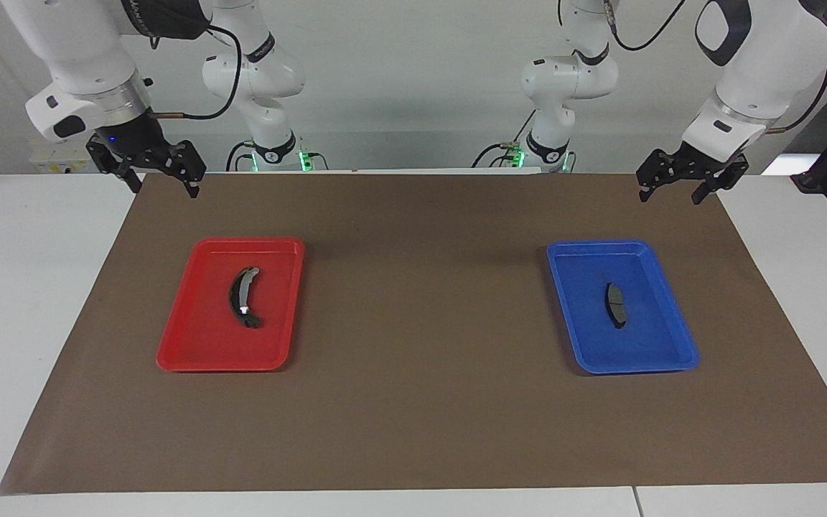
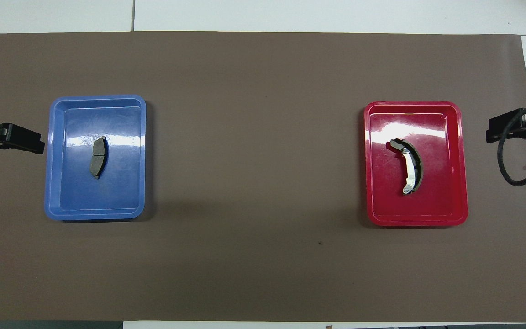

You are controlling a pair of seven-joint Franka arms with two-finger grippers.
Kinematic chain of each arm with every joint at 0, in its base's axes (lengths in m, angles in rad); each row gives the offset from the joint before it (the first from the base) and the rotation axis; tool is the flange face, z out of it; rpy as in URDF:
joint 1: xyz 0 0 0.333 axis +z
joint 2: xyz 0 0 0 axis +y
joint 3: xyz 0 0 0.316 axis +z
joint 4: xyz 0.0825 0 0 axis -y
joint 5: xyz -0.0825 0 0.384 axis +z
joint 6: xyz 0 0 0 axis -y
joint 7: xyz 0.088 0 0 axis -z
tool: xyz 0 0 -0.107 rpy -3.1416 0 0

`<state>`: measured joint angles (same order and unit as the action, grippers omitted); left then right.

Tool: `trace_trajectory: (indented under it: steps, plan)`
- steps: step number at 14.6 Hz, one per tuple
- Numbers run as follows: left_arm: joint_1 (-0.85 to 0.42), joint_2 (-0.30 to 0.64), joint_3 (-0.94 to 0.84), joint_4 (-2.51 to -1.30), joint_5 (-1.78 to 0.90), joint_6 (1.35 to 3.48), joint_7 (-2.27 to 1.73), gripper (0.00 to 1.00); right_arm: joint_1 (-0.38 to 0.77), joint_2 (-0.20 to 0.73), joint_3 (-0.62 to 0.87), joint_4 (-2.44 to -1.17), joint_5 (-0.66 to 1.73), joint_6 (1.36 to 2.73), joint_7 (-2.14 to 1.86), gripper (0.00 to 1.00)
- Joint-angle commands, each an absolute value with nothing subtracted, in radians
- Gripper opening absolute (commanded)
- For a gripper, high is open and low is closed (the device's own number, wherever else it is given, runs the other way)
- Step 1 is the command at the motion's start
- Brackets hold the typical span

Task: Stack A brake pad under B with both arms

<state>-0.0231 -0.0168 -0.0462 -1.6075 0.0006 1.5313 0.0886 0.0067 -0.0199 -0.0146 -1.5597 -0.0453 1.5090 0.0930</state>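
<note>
A brake pad lies flat in blue tray, left arm's end; B in red tray, right arm's end; one part per arm; left gripper and right gripper wait raised over mat's left and right edges, jaws spread, empty.

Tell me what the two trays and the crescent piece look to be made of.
Blue tray and red tray: likely glossy moulded plastic, given their glare streaks. Crescent piece: probably metal, its pale strip shiny, with a dark matte outer lining, perhaps friction material.
</note>
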Motion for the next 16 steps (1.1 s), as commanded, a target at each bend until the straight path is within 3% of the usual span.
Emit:
trace_trajectory:
  steps: [1, 16]
  plan:
    - [-0.035, 0.003, -0.038, -1.565, -0.009, 1.494, 0.078, 0.99, -0.005, -0.029, -0.009, -1.569, -0.032, 1.517, 0.077, 1.0]
    - [-0.035, 0.005, -0.038, -1.565, -0.009, 1.482, 0.08, 0.99, -0.012, -0.029, -0.009, -1.569, -0.032, 1.516, 0.075, 1.0]
